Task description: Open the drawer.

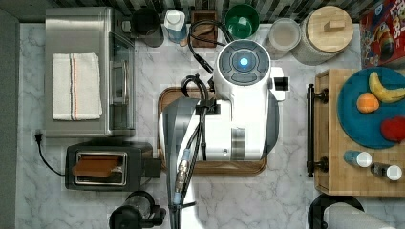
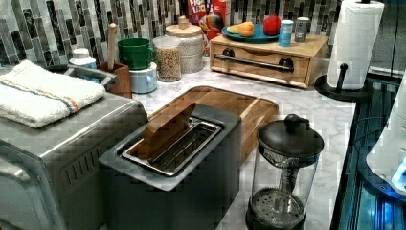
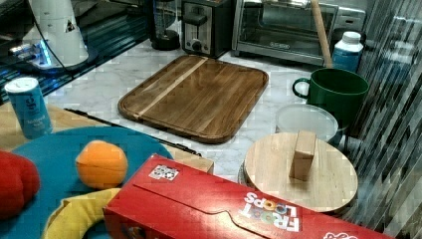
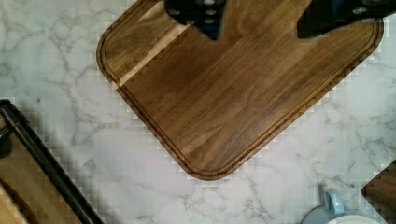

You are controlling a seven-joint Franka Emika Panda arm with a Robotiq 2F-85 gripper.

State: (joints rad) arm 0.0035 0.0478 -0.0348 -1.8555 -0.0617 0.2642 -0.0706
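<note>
The drawer [image 2: 261, 61] sits shut in its wooden box near the back edge of the counter [image 2: 306, 103] in the left view, its black bar handle [image 2: 253, 63] running across the front. In the wrist view the gripper [image 4: 261, 23] hangs over the cutting board [image 4: 233, 93], its two fingers spread wide and holding nothing. The job now is probably the approach: carry the open fingers to the middle of the bar, straddle it squarely, close firmly, then pull straight out so the drawer does not bind.

White marble counter [image 1: 286, 191], cutting board [image 3: 199, 94], toaster [image 1: 107, 164], drawer unit [image 1: 334, 157]
</note>
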